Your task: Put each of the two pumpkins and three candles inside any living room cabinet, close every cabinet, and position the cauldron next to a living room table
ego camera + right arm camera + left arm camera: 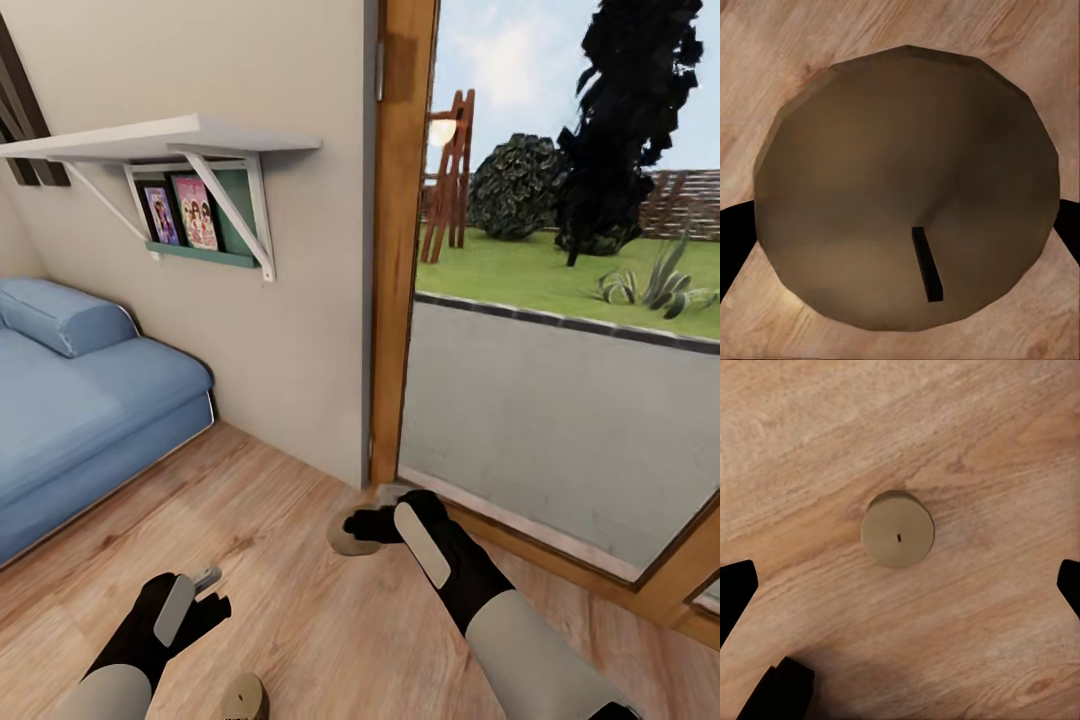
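The right hand is reaching down over a candle that is standing on the wooden floor near the door frame, and in the right wrist view its dark fingers are sitting spread on both sides of that candle, though I cannot tell if they are touching it. The left hand is hovering spread and holding nothing, and a second candle is standing upright on the floor near it, apart from the fingertips on each side of the candle in the left wrist view. A blue sofa is lying to the left under a white wall shelf.
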Tool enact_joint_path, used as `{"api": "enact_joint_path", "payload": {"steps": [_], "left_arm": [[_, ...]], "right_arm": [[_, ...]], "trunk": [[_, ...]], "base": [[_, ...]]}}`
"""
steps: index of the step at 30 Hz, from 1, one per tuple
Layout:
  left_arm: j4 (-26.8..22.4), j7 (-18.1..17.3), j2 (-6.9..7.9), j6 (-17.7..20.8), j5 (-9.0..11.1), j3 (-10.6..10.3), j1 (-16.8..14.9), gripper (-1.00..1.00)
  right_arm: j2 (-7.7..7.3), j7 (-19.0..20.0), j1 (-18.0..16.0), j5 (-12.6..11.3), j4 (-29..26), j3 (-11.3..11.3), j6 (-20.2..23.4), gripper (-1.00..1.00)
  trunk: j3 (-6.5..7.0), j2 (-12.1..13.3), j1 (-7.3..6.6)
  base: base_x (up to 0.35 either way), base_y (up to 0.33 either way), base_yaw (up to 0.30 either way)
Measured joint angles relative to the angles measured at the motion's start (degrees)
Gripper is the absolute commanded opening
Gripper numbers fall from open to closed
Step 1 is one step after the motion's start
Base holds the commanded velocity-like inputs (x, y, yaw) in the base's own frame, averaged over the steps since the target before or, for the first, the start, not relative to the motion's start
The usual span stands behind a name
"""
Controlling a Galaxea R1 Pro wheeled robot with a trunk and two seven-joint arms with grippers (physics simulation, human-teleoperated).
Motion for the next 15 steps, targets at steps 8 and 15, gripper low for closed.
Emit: {"api": "enact_joint_path", "payload": {"steps": [8, 15], "left_arm": [[0.15, -0.14, 0.16, -0.08, 0.04, 0.15, 0.0, 1.0], [0.24, -0.15, 0.24, -0.17, 0.06, 0.14, 0.0, 1.0]], "right_arm": [[0.0, 13.03, -0.08, 0.48, -0.33, 0.0, -0.16, -1.0], [0.0, 14.88, -0.09, 0.63, -0.35, -0.09, -0.81, -1.0]], "trunk": [[-1.44, -3.21, 1.76], [-2.69, -6.02, 3.29]], "base": [[0.0, 0.0, 0.0], [0.0, 0.0, 0.0]]}}
